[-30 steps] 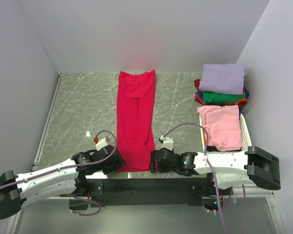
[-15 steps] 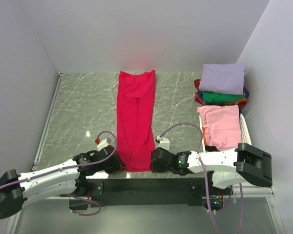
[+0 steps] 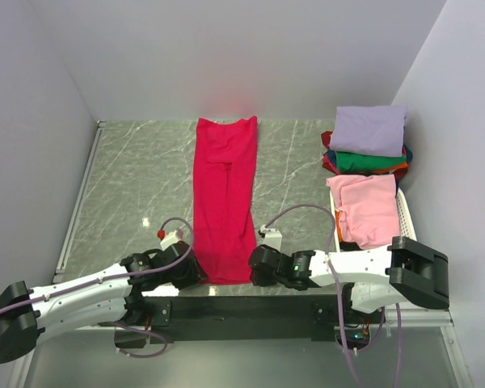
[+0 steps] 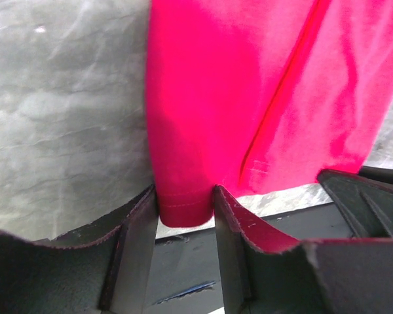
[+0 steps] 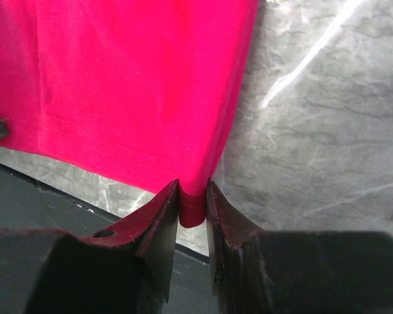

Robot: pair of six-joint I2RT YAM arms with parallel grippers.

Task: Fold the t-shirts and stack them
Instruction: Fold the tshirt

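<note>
The red t-shirt (image 3: 224,194) is laid out as a long strip on the worktop (image 3: 137,186), its long axis running from the near edge straight away towards the back wall (image 3: 226,56). Its near hem is gripped at both corners. The left corner is pinched between the left fingers (image 4: 134,242), with a bunched fold of cloth filling the gap. The right corner is clamped thin between the right fingers (image 5: 160,222).

From both pairs of fingers the whole length of the shirt lies ahead, so a fold would most likely be carried forward along that axis, hem towards the far end. Neither arm is favoured: each is set at its own corner, with the strip between them.

Well apart on the right, a folded stack (image 3: 370,160) is topped by a lavender shirt (image 3: 368,129). A pink shirt (image 3: 365,210) is draped over the basket (image 3: 406,218), nearer the right arm.
</note>
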